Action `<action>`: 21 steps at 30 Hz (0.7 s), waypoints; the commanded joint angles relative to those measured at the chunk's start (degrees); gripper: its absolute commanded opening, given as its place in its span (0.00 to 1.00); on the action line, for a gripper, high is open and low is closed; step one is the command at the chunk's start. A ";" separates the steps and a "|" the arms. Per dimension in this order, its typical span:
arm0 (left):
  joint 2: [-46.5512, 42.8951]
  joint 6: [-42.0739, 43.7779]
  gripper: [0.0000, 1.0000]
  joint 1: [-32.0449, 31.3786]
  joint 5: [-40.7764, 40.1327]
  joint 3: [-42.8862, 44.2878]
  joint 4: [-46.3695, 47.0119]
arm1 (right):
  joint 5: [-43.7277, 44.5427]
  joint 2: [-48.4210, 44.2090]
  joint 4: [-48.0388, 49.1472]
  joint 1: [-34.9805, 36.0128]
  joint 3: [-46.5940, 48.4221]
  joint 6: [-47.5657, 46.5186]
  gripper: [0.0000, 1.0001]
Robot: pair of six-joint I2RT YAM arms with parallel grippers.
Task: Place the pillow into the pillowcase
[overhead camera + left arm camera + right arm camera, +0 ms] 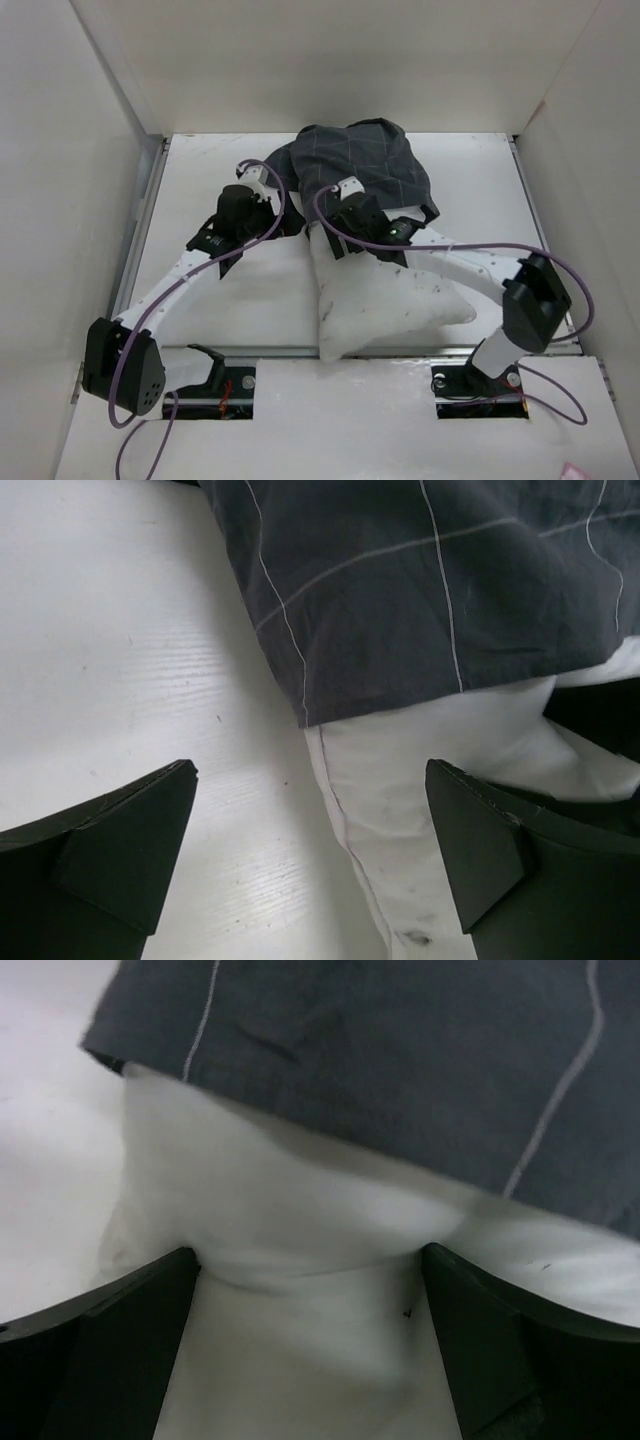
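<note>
Pillow point(385, 300): on worktop point(250, 295), long axis 12–6, far end inside pillowcase point(365, 165). Hem at 12 o'clock of both jaws. Left jaws open at hem corner; right jaws open astride pillow, nearer.

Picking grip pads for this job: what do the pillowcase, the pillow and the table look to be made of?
The pillowcase looks like thin woven cloth, matte charcoal with fine light grid lines; it creases and drapes. The pillow seems a matte off-white fabric shell over soft stuffing: seamed edge, dented surface. The table looks like white-painted wood or laminate, faintly grained, slightly glossy.
</note>
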 commanded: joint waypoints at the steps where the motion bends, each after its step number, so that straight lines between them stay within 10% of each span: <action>1: -0.25 1.03 1.00 0.31 2.79 -1.53 3.14 | 5.56 7.88 -4.40 0.02 3.64 2.00 0.92; 3: -0.24 1.03 1.00 0.31 2.79 -1.53 3.14 | 9.33 10.45 -7.39 0.02 5.40 4.11 0.70; 6: 0.37 1.03 1.00 0.31 3.31 -2.15 3.66 | 10.41 10.56 -6.62 0.02 6.11 5.88 0.00; 21: 14.87 1.38 0.84 -1.45 5.60 2.95 8.94 | 4.96 -5.27 -2.13 0.02 4.88 -2.82 0.00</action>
